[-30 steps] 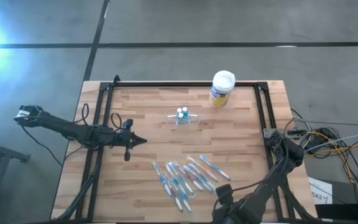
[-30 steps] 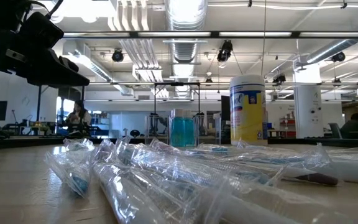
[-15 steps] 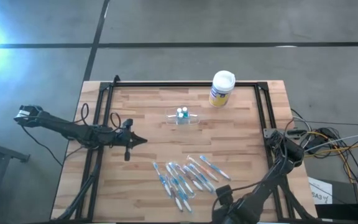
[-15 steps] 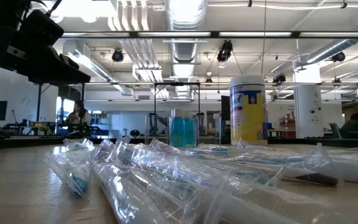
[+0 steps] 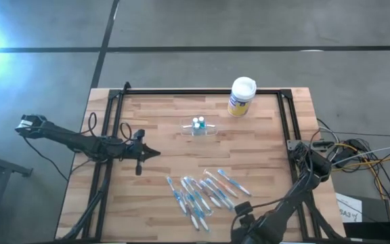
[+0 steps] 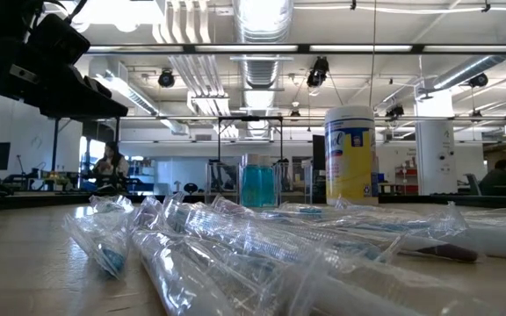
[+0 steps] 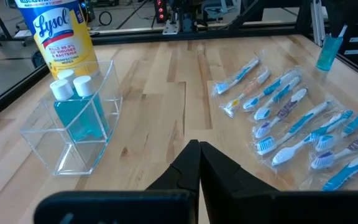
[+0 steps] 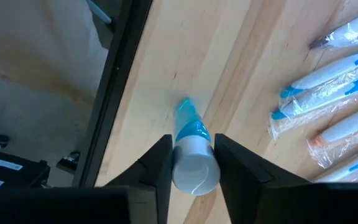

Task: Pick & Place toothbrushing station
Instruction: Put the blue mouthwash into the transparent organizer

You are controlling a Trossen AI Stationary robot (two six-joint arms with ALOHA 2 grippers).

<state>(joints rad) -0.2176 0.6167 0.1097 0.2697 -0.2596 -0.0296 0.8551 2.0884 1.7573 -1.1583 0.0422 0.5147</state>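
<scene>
Almost nothing has moved over the last second: the right tool (image 8: 191, 163) sits at the near edge of the worktop (image 5: 161, 122), its fingers closed on a small blue tube with a white cap (image 8: 194, 163), and only creeps a little, so the tube appears picked but not yet carried. The toothbrushing station (image 5: 200, 129), a clear plastic holder already containing three white-capped blue bottles (image 7: 74, 86), stands toward the far middle of the worktop, well apart from that tool. The left tool (image 7: 197, 150) hovers at the left side with its fingers pressed together on nothing, pointing toward the station. Between the right tool and the station lies a scatter of wrapped toothbrushes (image 5: 202, 193), which a direct path would cross. A yellow Lysol canister (image 5: 242, 96) stands beyond the station.
</scene>
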